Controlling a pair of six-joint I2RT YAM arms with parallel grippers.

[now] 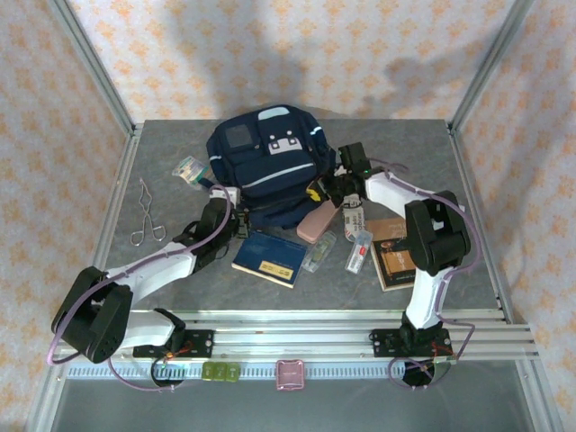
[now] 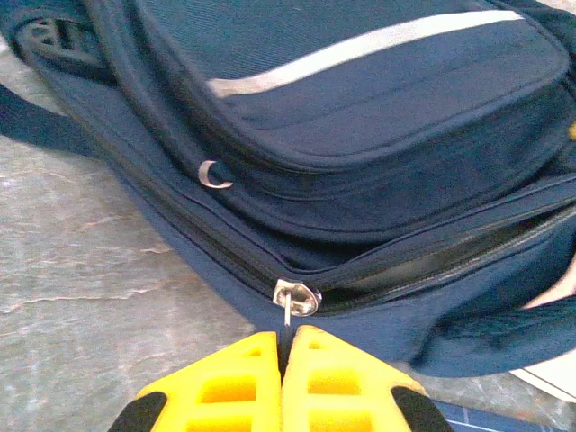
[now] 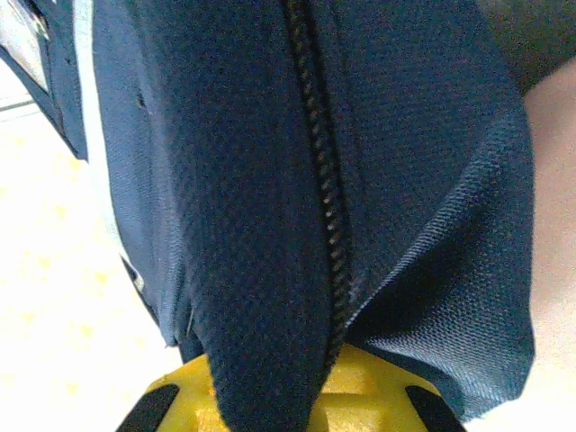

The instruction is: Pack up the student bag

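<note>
Left hand [image 2: 283,355] pinches the zipper pull [image 2: 290,310] on the near side of the student bag [image 1: 265,162], likely to work the main pocket's zip. Right hand [image 1: 326,189] clamps bag fabric beside the zip, probably bracing it. The bag lies at the far middle of the surface [image 1: 162,180].

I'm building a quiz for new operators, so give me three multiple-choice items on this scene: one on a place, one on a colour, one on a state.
1. Where do the metal tongs lie?
A) on the student bag
B) left of the bag
C) right of the bag

2. What colour is the stripe on the bag's front pocket?
A) red
B) green
C) grey

3. The left end effector is:
A) shut on the zipper pull
B) open above the bag
C) shut on a book

Answers: B, they lie well left of it. C, the stripe reads light grey. A, its jaws pinch the pull's tab.
</note>
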